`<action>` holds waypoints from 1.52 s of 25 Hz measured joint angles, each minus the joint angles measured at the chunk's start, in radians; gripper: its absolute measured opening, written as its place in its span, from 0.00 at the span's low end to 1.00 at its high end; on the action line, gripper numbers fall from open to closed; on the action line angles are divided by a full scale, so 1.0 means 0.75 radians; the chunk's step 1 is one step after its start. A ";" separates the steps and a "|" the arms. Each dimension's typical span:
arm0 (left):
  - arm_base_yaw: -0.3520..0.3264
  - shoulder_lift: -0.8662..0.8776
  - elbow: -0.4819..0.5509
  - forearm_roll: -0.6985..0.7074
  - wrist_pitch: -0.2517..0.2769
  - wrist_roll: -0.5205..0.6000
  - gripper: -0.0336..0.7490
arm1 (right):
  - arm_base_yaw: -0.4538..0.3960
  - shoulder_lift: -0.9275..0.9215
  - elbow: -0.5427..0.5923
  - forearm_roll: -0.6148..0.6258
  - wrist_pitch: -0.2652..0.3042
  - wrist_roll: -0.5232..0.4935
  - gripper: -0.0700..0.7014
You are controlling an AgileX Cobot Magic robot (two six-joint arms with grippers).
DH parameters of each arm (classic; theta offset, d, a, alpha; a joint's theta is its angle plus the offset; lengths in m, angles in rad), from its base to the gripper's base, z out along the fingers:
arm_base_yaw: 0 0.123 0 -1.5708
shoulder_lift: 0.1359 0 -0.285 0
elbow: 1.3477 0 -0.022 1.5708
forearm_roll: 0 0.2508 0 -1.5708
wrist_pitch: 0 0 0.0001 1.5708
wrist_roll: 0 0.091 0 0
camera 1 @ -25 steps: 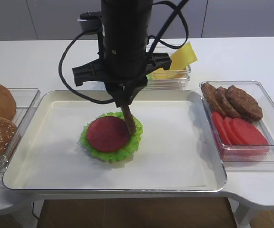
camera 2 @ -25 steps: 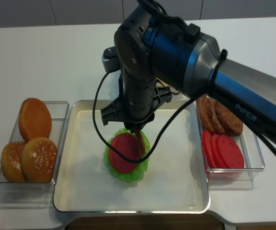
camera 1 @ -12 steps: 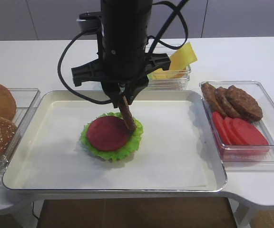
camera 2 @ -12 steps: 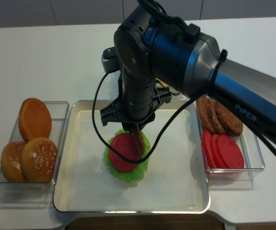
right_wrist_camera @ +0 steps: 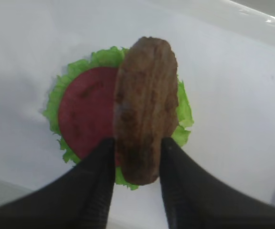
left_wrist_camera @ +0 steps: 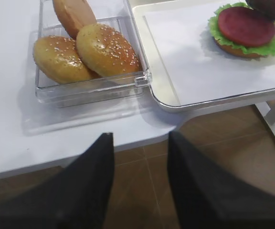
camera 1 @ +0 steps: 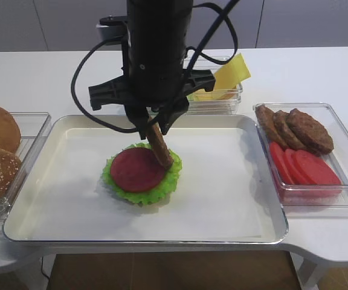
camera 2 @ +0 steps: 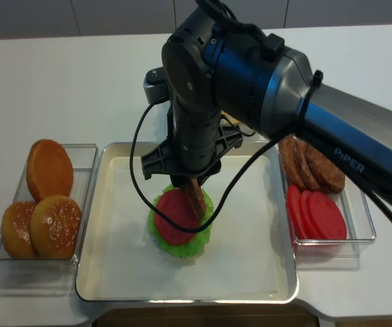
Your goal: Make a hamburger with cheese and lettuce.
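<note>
Hamburger stack of ruffled green lettuce (camera 1: pixel 141 187) and red round slice (camera 1: pixel 136 170) is seen on the white metal tray (camera 1: pixel 222 205). A dark brown patty (right_wrist_camera: pixel 144 114) is stood on edge between the right fingers (right_wrist_camera: pixel 99 176), parted either side; whether it is gripped cannot be told. Left fingers (left_wrist_camera: pixel 97 176) are seen apart, holding nothing.

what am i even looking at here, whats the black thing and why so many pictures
It is a two-armed robot building a burger. Two pictures look down from above; two come from cameras on its wrists. The right tool has a brown patty standing on edge between its fingers, over the lettuce and red slice on the white tray. The left tool hangs open and empty past the table's edge. Around the tray are boxes of buns, cheese and spare patties.
</note>
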 joint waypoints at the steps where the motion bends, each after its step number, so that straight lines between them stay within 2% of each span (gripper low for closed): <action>1: 0.000 0.000 0.000 0.000 0.000 0.000 0.40 | 0.000 0.000 0.000 0.008 0.000 0.000 0.42; 15: 0.000 0.000 0.000 0.000 0.000 0.000 0.40 | 0.000 0.000 0.000 0.089 0.000 -0.022 0.42; 26: 0.000 0.000 0.000 0.000 0.000 0.000 0.40 | -0.003 -0.112 0.000 0.080 0.000 -0.055 0.55; 34: 0.000 0.000 0.000 0.000 0.000 0.000 0.40 | -0.080 -0.217 0.003 0.019 0.000 -0.072 0.58; 38: 0.000 0.000 0.000 0.000 0.000 0.000 0.40 | -0.141 -0.287 0.074 0.011 0.000 -0.112 0.58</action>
